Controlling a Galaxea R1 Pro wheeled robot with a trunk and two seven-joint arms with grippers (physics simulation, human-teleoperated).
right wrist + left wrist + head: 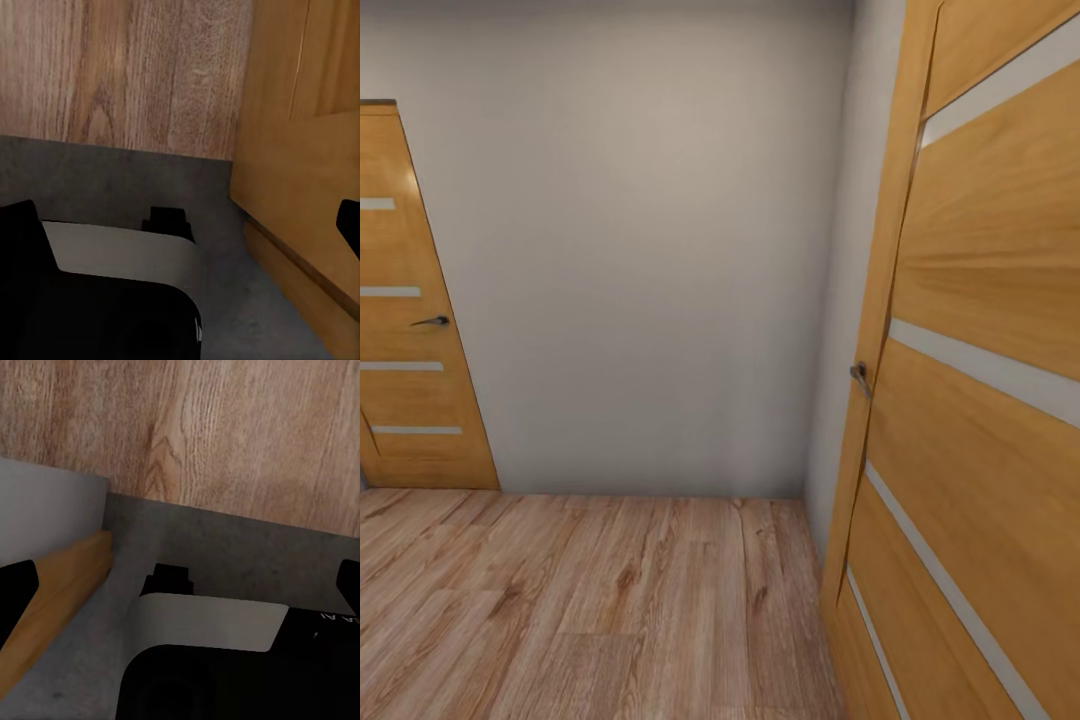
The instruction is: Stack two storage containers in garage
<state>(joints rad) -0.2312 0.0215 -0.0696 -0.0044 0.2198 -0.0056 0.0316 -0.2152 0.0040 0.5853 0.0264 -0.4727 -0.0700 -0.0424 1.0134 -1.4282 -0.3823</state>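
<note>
The storage containers are out of view. My left gripper (184, 585) hangs over a dark grey concrete floor (240, 544); its black fingertips (16, 589) sit far apart at the frame's edges, open, with nothing between them. My right gripper (187, 225) hangs likewise over the grey floor (97, 165), open and empty. Just beyond both grippers the grey surface meets light wood planks (187, 427).
Ahead lies a small hall with a wood plank floor (590, 600) and a pale wall (650, 250). A closed wooden door (410, 330) stands at the left. An open wooden door (980, 400) with a handle (860, 378) is close on my right. My base (210, 622) shows below the grippers.
</note>
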